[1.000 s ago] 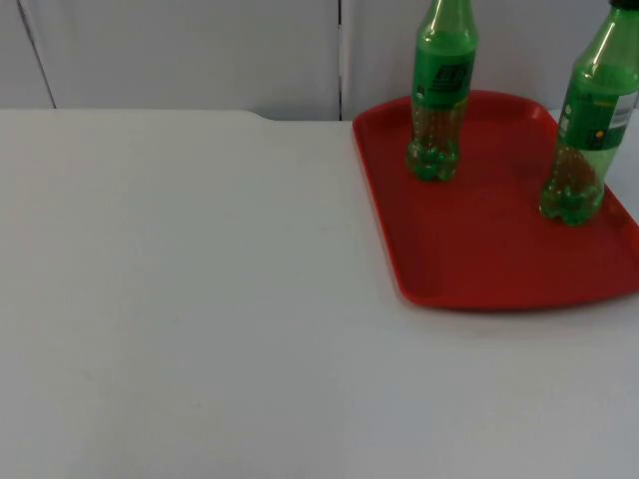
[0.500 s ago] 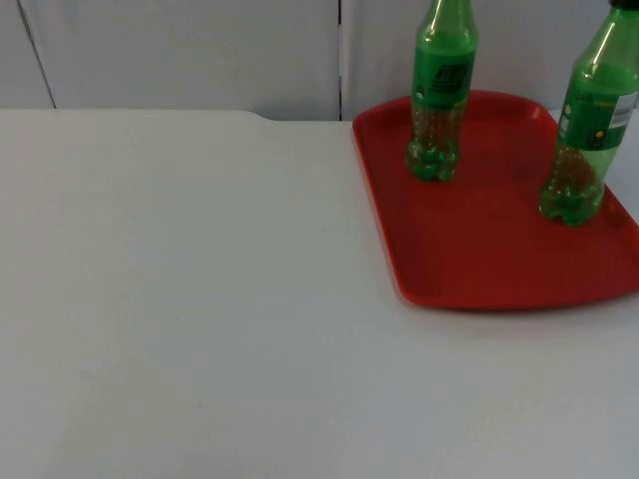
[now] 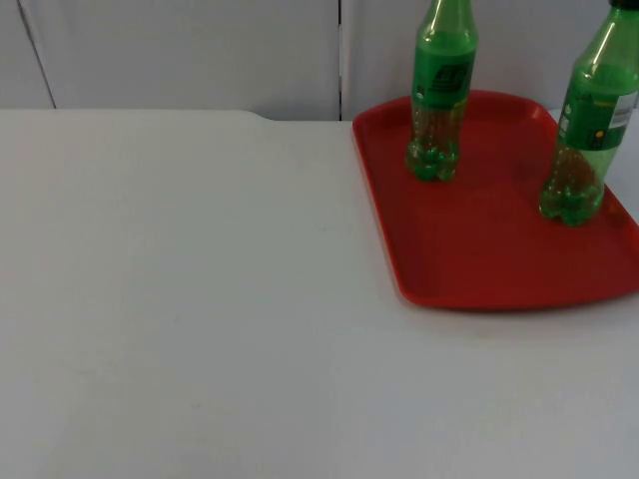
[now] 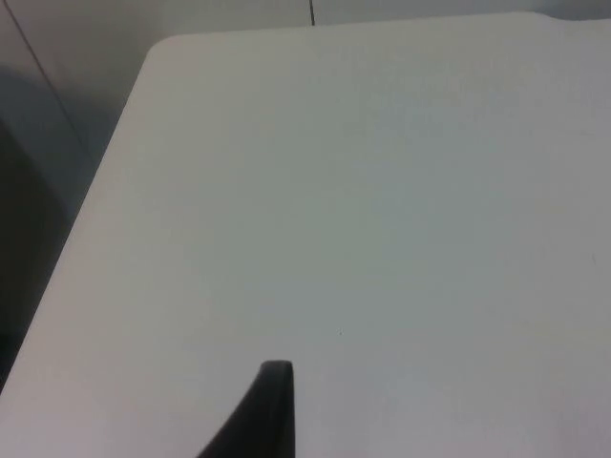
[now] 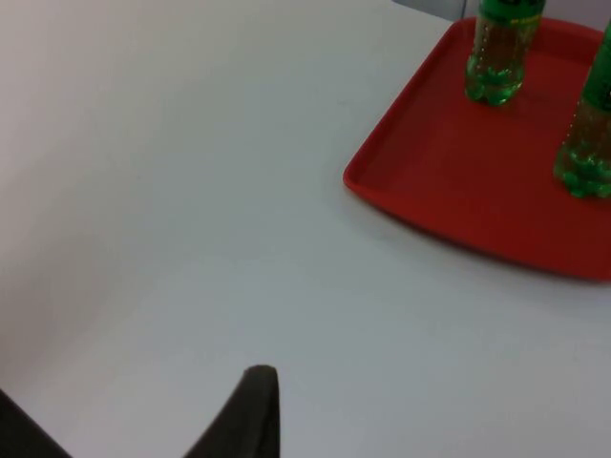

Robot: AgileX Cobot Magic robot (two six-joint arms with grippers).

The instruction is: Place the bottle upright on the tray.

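Bottles, two of them, green clear plastic with labels, stand upright on the red rectangular plastic tray [image 3: 479, 259] that lies on the white bench [image 3: 200, 299] toward its right side, near the grey partition wall [image 3: 180, 50]. The first green bottle [image 3: 437, 100] stands near the tray's far left corner; the second green bottle [image 3: 584, 130] stands near the tray's right edge, a little closer to the camera. The two are well apart from each other, and each rests with its lobed base flat on the tray floor. The tray's near rim sits wholly on the bench.

In the right wrist view the tray [image 5: 449, 191] and both bottles appear again: the first [image 5: 498, 52] by the tray's far corner, the second [image 5: 587, 143] by its other side. A single black fingertip of the right end effector [image 5: 250, 410] hangs over bare bench, well apart from the tray; this end effector is open.

In the left wrist view one black fingertip of the left end effector [image 4: 263, 410] hangs above bare bench near a rounded bench corner; whether this end effector is open or closed cannot be told.
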